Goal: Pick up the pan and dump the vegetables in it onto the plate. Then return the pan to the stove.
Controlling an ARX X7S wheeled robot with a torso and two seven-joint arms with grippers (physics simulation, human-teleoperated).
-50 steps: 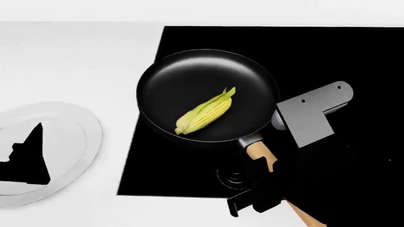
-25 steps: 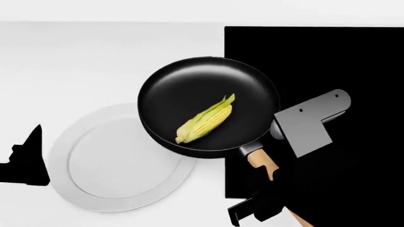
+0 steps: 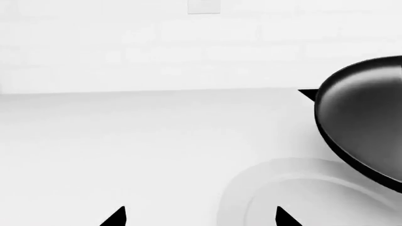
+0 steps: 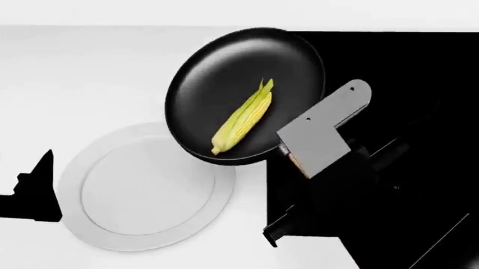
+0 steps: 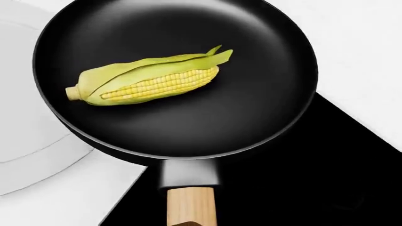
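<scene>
Right end effector (image 4: 299,162) is down by the pan's handle, but the grey bracket and the dark arm hide the fingers, so I cannot tell for sure how they sit. The pan (image 4: 243,92) is up in the air and nothing else is near it, so my guess is that this end effector is grasping the wooden handle (image 5: 191,207). The right wrist view shows the handle coming straight toward the camera, which fits that guess.

The pan is lifted off the stove (image 4: 404,73) and looks tipped, with its low edge hanging over the far edge of the plate (image 4: 97,224). The corn (image 4: 243,117) lies inside the pan, pointing down toward the low rim. It has not slid out. The plate sits on the white surface (image 4: 90,73) just beside the stove, and it has nothing on it.

Left end effector (image 3: 197,219) shows only as two dark tips, well apart from each other, so it is released and grasps nothing. It waits to the left of the plate, away from the pan.

So the pick-up part looks done, and the pan is over the plate. What is left: tip more until the corn drops onto the plate, then carry the pan to the stove and set it down.
</scene>
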